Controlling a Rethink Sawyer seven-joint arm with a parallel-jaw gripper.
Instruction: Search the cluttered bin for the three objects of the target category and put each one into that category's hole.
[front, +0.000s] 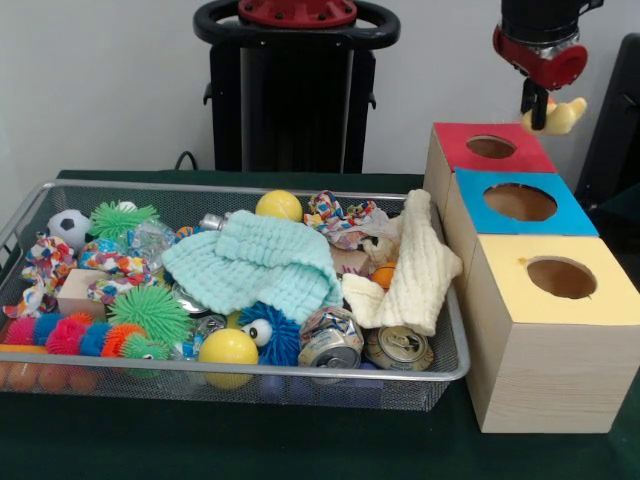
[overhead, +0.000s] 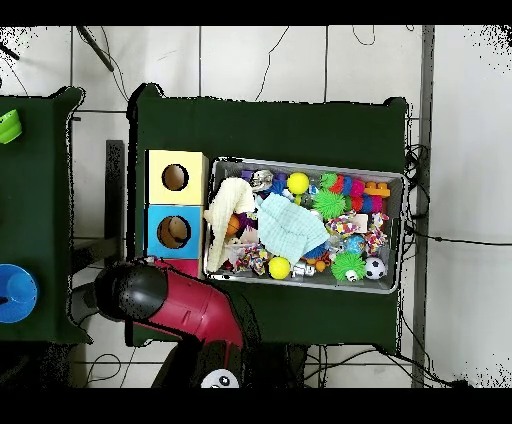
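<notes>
Green cloth covers the table; the wire bin (front: 40, 215) sprawls at nine o'clock. Beyond the boxes, the gripper (front: 538, 112), clamped on a yellow duck (front: 560, 116), hangs at one o'clock above the red hole (front: 491, 147). Centre first, then release low.

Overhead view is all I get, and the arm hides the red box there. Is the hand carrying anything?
Observer: Yes, the hand holds a yellow duck.
Operator: Is it over the red hole?
Observer: It hangs above the red-topped box, a little right of the hole as the front view shows it.
Operator: Is that hole blocked?
Observer: No, it looks open, with nothing on it.
</notes>
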